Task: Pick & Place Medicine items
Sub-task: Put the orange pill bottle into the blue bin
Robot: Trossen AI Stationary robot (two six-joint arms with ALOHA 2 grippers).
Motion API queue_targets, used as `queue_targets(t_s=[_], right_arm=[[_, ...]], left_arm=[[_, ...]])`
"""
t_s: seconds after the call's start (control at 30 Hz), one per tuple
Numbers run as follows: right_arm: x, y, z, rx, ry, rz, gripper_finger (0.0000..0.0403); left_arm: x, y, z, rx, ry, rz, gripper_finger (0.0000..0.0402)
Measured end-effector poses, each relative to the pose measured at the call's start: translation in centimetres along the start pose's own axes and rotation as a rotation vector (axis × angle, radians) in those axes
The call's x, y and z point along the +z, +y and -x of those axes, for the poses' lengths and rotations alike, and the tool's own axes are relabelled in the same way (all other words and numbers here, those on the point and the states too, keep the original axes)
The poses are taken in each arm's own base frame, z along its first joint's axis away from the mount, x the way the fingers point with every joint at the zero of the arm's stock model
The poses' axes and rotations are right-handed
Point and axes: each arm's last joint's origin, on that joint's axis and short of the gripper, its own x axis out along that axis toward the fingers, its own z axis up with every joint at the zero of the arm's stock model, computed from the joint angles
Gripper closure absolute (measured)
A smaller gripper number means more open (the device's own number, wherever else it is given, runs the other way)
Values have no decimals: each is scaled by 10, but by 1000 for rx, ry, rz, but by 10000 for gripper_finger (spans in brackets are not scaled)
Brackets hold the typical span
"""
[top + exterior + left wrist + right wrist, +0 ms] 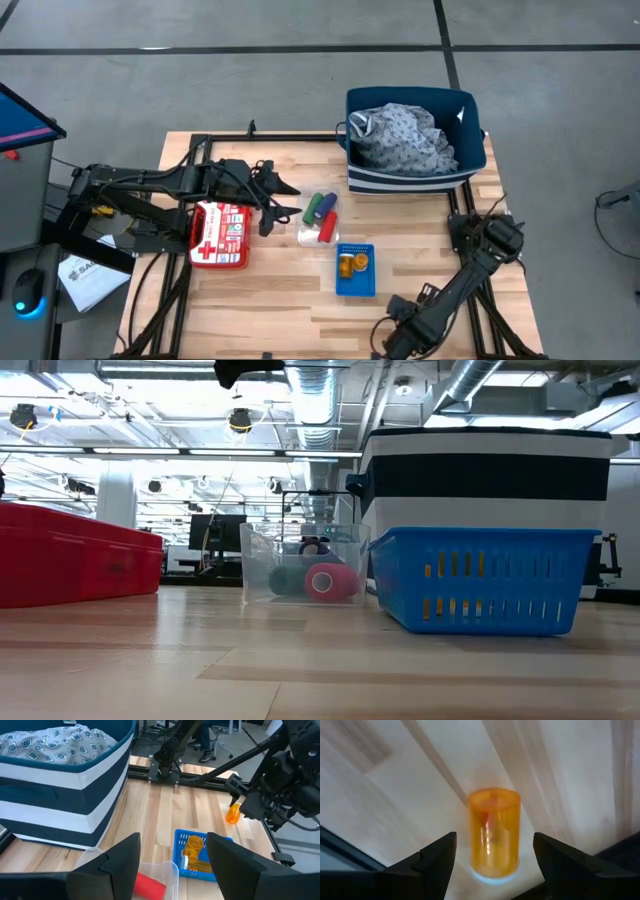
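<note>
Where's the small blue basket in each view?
High view: blue basket at table centre, beside the clear tub.
Low view: basket in the right foreground.
Left wrist view: basket beyond the tub.
Right wrist view: not in it.
Shared landmark: striped bin behind it.

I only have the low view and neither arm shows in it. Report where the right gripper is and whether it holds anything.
Observer: The right gripper is by the table edge farthest from the navy-and-white striped fabric bin. It is open around a small translucent orange pill bottle, with gaps on both sides.
Operator: Now report the left gripper.
Observer: The left gripper is open and empty, high above the table, over the area between the clear plastic tray and the red-and-white first-aid case.
</note>
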Motion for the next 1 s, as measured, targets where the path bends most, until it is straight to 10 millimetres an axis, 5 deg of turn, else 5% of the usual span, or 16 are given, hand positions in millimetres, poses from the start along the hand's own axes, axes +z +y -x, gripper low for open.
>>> queue_targets(t_s=[0.6, 1.0], right_arm=[[11, -4, -31, 31, -58, -39, 142], [10, -5, -35, 24, -76, 11, 143]], left_arm=[[8, -1, 0, -17, -86, 126, 184], [11, -1, 1, -24, -112, 166, 184]])
